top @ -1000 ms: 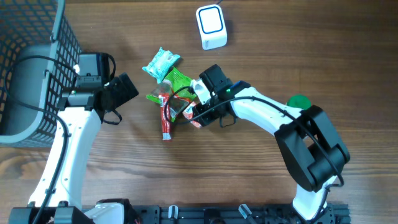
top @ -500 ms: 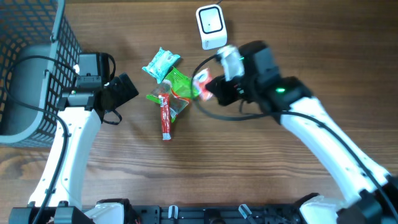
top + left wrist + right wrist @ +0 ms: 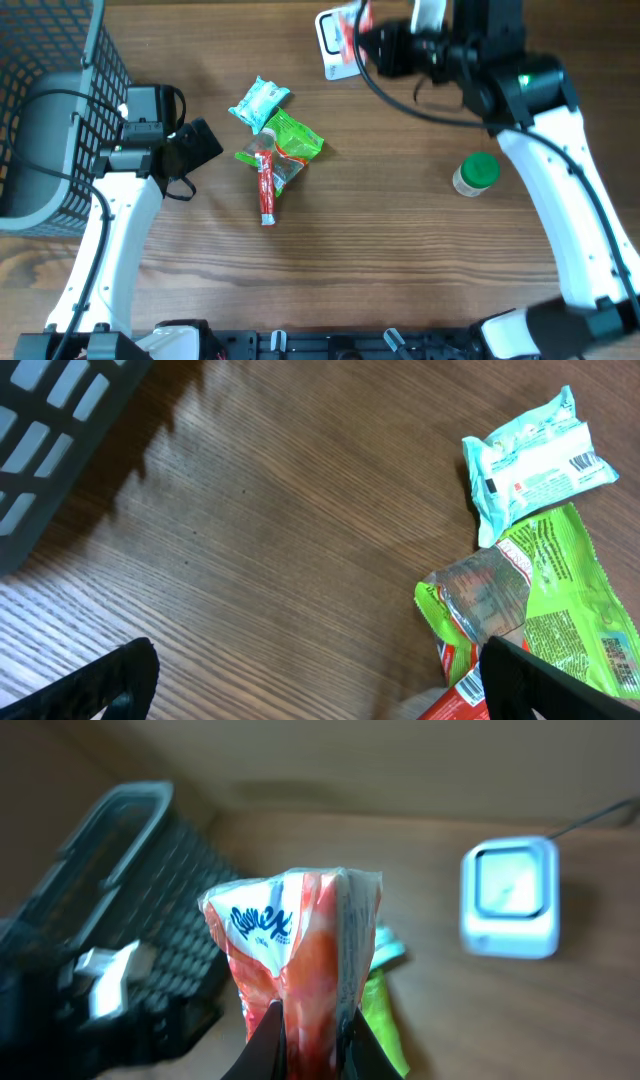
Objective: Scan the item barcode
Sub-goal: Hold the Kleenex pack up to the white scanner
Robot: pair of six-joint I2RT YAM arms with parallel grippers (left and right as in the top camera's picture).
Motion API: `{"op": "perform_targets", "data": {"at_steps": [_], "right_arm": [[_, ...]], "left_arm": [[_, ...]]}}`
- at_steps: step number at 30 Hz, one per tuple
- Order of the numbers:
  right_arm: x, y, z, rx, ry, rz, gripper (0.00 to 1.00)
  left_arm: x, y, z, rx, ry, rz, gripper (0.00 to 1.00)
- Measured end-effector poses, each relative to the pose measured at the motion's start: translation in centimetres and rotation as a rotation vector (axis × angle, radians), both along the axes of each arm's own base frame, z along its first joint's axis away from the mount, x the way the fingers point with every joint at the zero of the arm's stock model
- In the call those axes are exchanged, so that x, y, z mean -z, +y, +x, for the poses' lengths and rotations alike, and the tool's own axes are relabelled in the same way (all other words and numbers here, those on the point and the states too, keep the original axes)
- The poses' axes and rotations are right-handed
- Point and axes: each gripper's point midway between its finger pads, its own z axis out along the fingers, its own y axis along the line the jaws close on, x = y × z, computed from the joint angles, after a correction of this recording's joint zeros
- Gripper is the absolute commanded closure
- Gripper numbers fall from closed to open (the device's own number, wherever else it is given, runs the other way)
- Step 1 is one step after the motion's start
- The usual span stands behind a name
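- Right arm [image 3: 560,190] has swung off the heap to the table's [image 3: 400,270] far edge, elbow high. The right pincer [image 3: 362,40] is clenched on the red-and-white packet [image 3: 300,945].
- Packet is off the table, partly covering the white scanner [image 3: 330,58] from overhead. In the wrist view the scanner sits right of it.
- Left arm [image 3: 110,240] unmoved beside the basket [image 3: 50,120]. Left pincer [image 3: 315,685] released, spread wide, empty.
- On the table: green packet [image 3: 295,137], teal packet [image 3: 260,100] and red stick [image 3: 265,190] in a touching heap.
- Green-lidded jar [image 3: 477,172] well apart, beside the right forearm.
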Motion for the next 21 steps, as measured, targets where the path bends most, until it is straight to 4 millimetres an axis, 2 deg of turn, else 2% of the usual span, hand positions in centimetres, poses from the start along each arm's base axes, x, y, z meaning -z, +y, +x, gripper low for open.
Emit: {"op": "perform_targets", "data": {"at_steps": [2, 4, 5, 7, 8, 11, 12, 16, 21], "right_arm": [[0.4, -0.2, 3.3, 0.051, -0.054, -0.057, 0.96], [2.8, -0.3, 6.5, 0.099, -0.097, -0.140, 0.96], [3.9, -0.2, 7.4, 0.105, -0.107, -0.176, 0.96], [6.9, 0.5, 9.8, 0.120, -0.151, -0.284, 0.96], [9.5, 1.1, 11.0, 0.126, -0.166, -0.376, 0.96], [14.2, 1.9, 13.4, 0.190, -0.231, -0.607, 0.96], [15.7, 2.0, 13.9, 0.207, -0.242, -0.673, 0.96], [18.4, 1.8, 15.0, 0.241, -0.248, -0.756, 0.96], [22.9, 0.7, 16.2, 0.269, -0.233, -0.873, 0.96]], "left_arm": [[0.0, 0.0, 0.0, 0.000, 0.001, 0.000, 0.00], [0.0, 0.0, 0.0, -0.001, 0.001, 0.000, 0.00], [0.0, 0.0, 0.0, 0.000, 0.001, 0.000, 0.00], [0.0, 0.0, 0.0, 0.000, 0.001, 0.000, 0.00], [0.0, 0.0, 0.0, 0.000, 0.001, 0.000, 0.00], [0.0, 0.0, 0.0, 0.000, 0.001, 0.000, 0.00], [0.0, 0.0, 0.0, 0.000, 0.001, 0.000, 0.00], [0.0, 0.0, 0.0, 0.000, 0.001, 0.000, 0.00], [0.0, 0.0, 0.0, 0.000, 0.001, 0.000, 0.00]]}}
